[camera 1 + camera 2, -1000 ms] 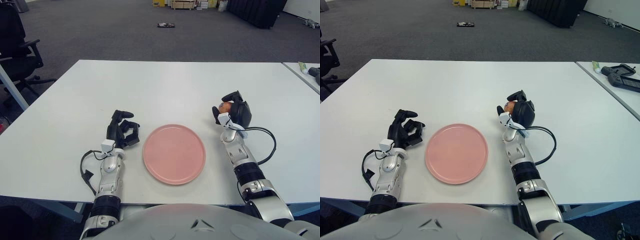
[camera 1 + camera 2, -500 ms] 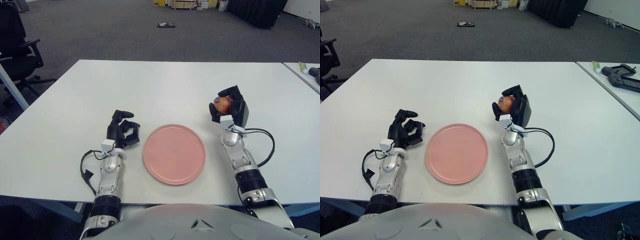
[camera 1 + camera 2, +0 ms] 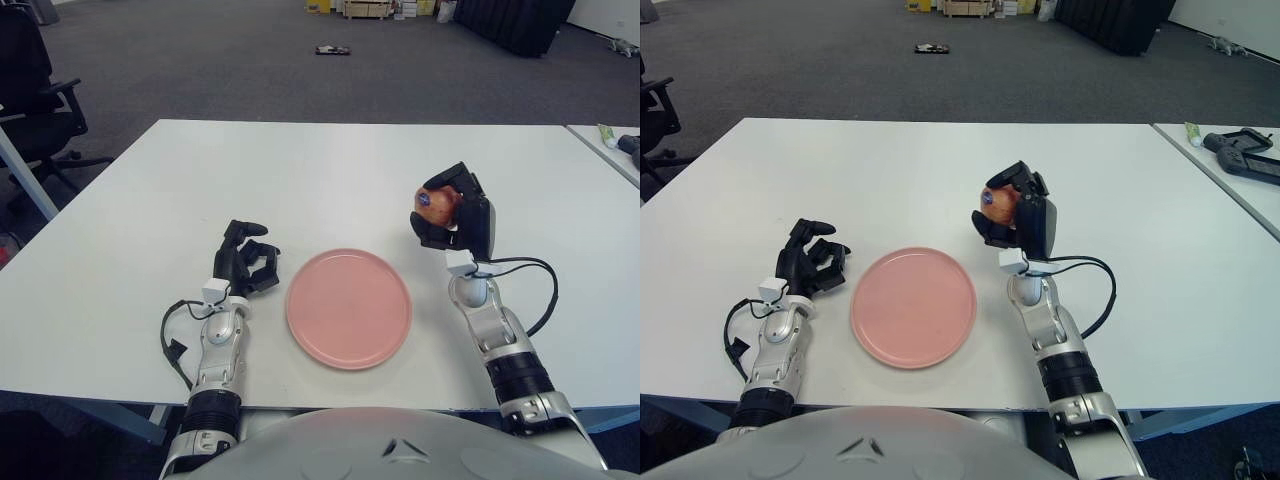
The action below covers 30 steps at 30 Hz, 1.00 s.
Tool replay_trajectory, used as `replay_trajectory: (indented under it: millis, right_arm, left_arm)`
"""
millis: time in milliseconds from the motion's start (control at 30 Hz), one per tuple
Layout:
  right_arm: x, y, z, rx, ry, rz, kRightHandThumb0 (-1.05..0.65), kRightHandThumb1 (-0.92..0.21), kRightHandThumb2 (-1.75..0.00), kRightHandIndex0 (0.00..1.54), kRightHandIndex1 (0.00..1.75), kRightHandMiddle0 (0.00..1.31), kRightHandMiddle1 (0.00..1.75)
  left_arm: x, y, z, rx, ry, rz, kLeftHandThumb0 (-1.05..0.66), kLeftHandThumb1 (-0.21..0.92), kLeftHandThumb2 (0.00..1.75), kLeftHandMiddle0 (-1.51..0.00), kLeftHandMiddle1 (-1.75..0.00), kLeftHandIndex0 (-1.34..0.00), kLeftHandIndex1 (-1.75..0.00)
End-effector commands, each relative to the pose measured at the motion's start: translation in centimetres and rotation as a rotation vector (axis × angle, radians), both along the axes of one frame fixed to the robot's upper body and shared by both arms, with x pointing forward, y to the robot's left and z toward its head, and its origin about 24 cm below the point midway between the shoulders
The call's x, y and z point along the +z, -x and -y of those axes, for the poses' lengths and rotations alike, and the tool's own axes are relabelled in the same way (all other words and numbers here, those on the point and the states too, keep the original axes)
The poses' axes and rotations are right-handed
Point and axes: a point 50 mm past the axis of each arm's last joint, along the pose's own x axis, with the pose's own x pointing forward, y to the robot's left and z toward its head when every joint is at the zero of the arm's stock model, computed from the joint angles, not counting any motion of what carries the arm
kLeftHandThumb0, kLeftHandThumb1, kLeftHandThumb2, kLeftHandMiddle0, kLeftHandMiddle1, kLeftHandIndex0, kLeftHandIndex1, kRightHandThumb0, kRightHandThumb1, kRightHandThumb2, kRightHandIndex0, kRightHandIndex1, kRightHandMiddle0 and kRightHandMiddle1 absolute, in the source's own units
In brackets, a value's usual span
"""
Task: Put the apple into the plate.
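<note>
My right hand [image 3: 445, 212] is shut on a red apple [image 3: 437, 201] with a small blue sticker. It holds the apple in the air, just right of the pink plate's [image 3: 348, 307] right rim and above the white table [image 3: 320, 170]. The plate lies flat near the table's front edge with nothing in it. My left hand [image 3: 245, 262] rests on the table just left of the plate, fingers curled and holding nothing.
A black office chair [image 3: 35, 90] stands at the far left beside the table. A second table [image 3: 1230, 150] at the right holds a black device and a small tube. A dark object [image 3: 332, 49] lies on the carpet far behind.
My right hand has lifted the apple off the table and carried it up and slightly left toward the plate. The left hand has not moved.
</note>
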Motion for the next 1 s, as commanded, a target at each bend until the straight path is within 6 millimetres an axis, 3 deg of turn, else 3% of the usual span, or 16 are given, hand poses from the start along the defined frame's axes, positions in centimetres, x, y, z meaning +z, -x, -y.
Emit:
replay_trajectory:
  millis: [0, 400, 967]
  right_arm:
    - [0.9, 1.0, -1.6, 0.133, 0.03, 0.053, -0.49, -0.26, -1.39, 1.27, 1.75, 0.65, 1.75]
    - [1.0, 2.8, -3.2, 0.4, 0.115, -0.005, -0.5, -0.24, -1.41, 1.25, 1.75, 0.67, 1.75]
    - [0.0, 3.7, -5.2, 0.625, 0.312, -0.112, -0.49, -0.26, -1.38, 1.21, 1.75, 0.65, 1.75]
  left_arm:
    - [-0.8, 0.4, 0.0, 0.0, -0.007, -0.045, -0.01, 0.29, 1.29, -0.7, -1.54, -0.44, -1.75]
    - [-0.8, 0.4, 0.0, -0.001, -0.01, -0.047, -0.01, 0.27, 1.31, -0.71, -1.55, -0.44, -1.75]
    - [-0.9, 0.3, 0.1, 0.009, -0.008, -0.054, -0.01, 0.27, 1.3, -0.73, -1.5, -0.46, -1.75]
